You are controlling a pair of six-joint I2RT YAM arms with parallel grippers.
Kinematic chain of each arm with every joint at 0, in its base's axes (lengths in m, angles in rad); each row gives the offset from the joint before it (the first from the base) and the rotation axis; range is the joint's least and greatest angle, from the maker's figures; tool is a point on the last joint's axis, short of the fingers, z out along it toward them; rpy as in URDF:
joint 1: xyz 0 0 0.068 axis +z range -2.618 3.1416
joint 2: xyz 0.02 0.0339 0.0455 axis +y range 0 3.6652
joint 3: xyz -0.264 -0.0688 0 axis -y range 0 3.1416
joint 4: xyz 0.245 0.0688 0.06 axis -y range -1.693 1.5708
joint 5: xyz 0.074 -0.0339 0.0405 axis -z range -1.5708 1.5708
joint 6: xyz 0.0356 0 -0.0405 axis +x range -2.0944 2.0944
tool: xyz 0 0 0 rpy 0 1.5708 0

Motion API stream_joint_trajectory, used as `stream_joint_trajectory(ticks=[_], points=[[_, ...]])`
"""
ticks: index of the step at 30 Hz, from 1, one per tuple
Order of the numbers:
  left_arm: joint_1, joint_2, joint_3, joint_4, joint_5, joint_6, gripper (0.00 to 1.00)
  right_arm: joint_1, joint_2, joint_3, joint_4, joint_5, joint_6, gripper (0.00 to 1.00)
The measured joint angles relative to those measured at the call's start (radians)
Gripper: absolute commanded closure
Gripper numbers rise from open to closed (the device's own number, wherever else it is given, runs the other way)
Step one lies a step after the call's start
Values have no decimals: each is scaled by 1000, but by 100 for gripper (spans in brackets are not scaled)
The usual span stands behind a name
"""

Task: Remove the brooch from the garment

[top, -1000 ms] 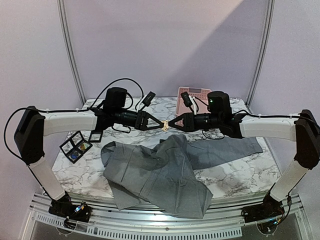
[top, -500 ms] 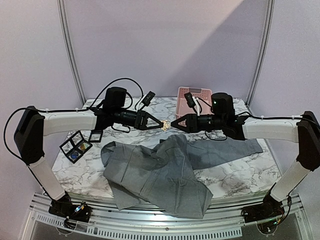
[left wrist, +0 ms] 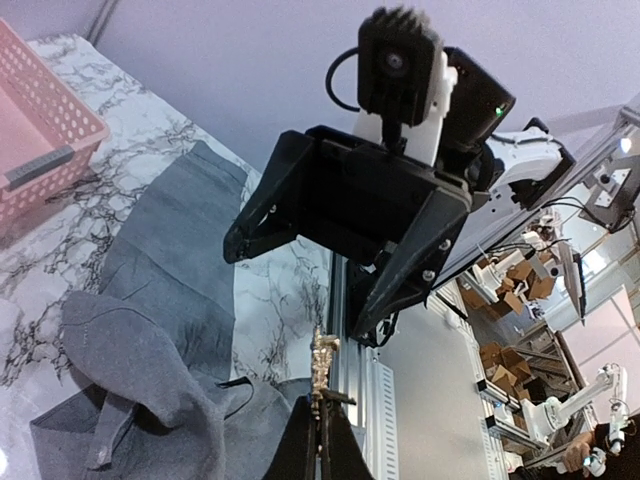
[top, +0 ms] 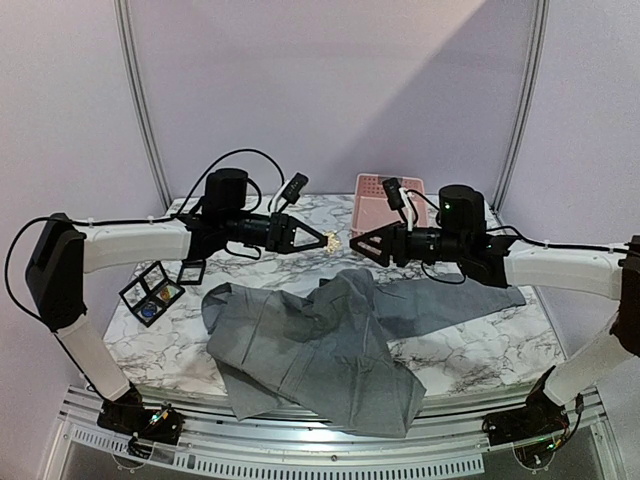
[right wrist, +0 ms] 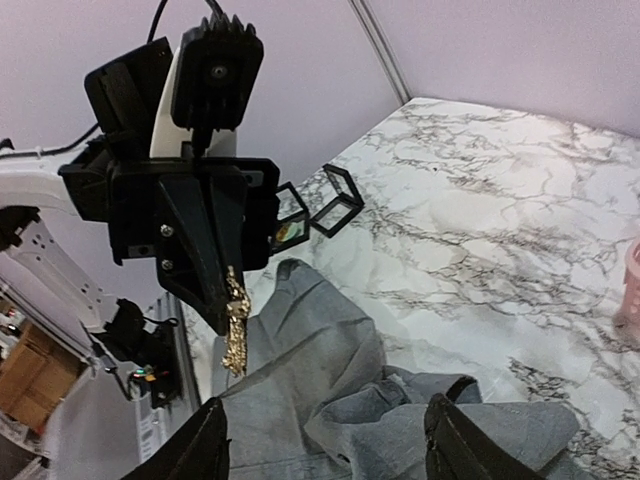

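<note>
Grey cloth, the garment (top: 310, 350), lies crumpled across the middle of the white marbled table (top: 480, 350), one sleeve or leg stretched toward the right and its near portion hanging over the table's front edge. Above it, both arms reach inward at the same height and face each other tip to tip. The left gripper (top: 322, 240) has its fingers pressed together on the brooch (top: 333, 243), a small gold-coloured piece that juts from the fingertips and hangs in the air, clear of the cloth. In the left wrist view the brooch (left wrist: 322, 365) stands up from the pinched tips, with the garment (left wrist: 160, 300) below and to the left. The right gripper (top: 358, 243) faces it with its fingers spread apart, near the brooch but not touching it; its two black fingers frame the bottom of the right wrist view, where the brooch (right wrist: 236, 320) dangles from the opposing tips over the garment (right wrist: 330, 370). A pink perforated basket (top: 375, 195) stands at the far edge of the table behind the right arm. A black open case (top: 152, 293) with clear compartments rests on the left side of the table, apart from the cloth.
</note>
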Motion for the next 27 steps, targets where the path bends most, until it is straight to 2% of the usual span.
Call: stream_joint_trajectory(ticks=[5,13,20,27], points=[[2,-92,-57,19,-58,24,100,63,-60,-36,11,148,-71,23],[-17,-329,-119,-5,-283,186,100,87,-110,-107,150,314,-135,22],[-27,-336,-119,-44,-346,225,100,102,-56,-132,323,296,-232,22],[-32,-329,-127,-59,-326,222,100,129,40,-92,358,268,-327,23]])
